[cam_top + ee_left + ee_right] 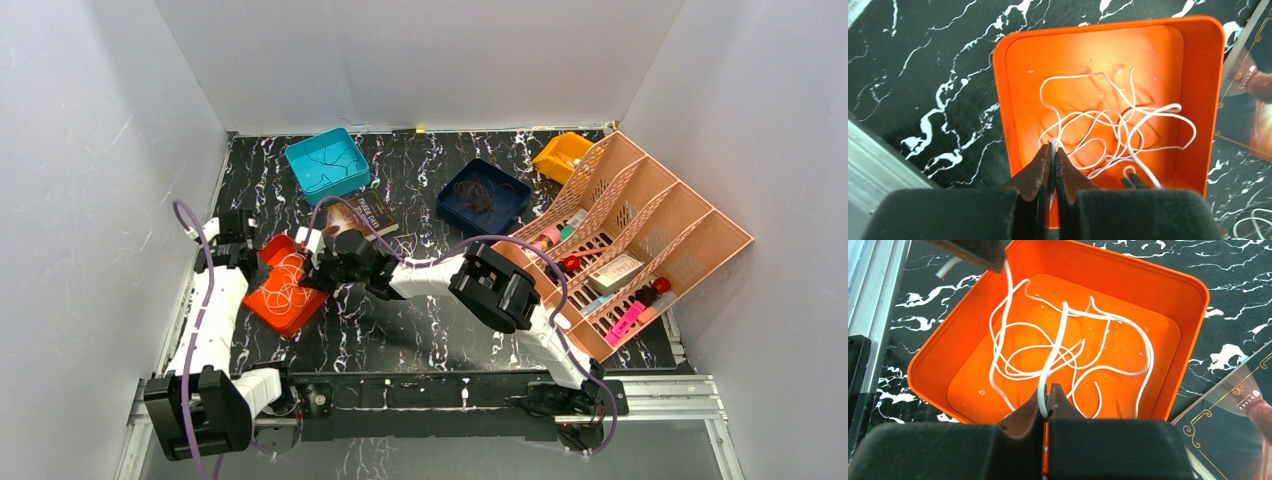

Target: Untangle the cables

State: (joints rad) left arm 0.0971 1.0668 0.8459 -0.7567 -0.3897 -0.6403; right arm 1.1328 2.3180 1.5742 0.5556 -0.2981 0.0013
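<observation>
A tangle of whitish cables [1118, 125] lies in an orange tray [1205, 100], also seen from above [288, 288]. My left gripper [1053, 146] is shut on one white strand at the tray's left side. My right gripper [1048, 390] is shut on another white strand that rises from the heap [1048, 347]. Both grippers [268, 262] [312, 270] hang over the orange tray [262, 310], close together. In the right wrist view a left fingertip [975, 252] shows at the top left with a strand running down from it. Thin dark cables lie in a teal bin [327, 162], and brownish ones in a navy bin [483, 195].
A book [368, 215] lies just behind the orange tray. A yellow bin [562, 155] and a pink slotted organiser [640, 250] holding small items stand at the right. A metal rail [185, 300] runs along the table's left edge. White walls close in on three sides.
</observation>
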